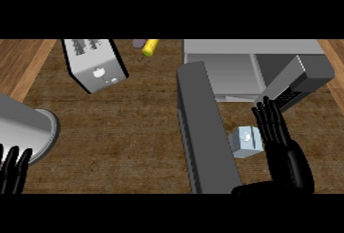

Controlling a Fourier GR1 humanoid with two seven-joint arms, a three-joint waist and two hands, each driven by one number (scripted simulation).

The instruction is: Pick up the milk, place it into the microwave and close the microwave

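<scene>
dark brown wood-grain counter fills the view, and on it stands the small pale grey milk carton (245,142), between the long dark grey microwave door (205,132), swung open, and the black right hand (285,154). the carton sits just in front of the light grey microwave (228,73), near its open cavity. it looks light and boxy, with flat stiff sides that may dent a little if squeezed; those smooth faces could slip, so the best hold is probably across two opposite side walls, about mid-height. the right hand stands just beside the carton with fingers straight, holding nothing. at the lower left edge the left hand (13,170) rests open, fingers up. further off lie a grey rectangular toaster-like box (94,63), a round grey metal pot (27,132) and a yellow item (150,47).
</scene>
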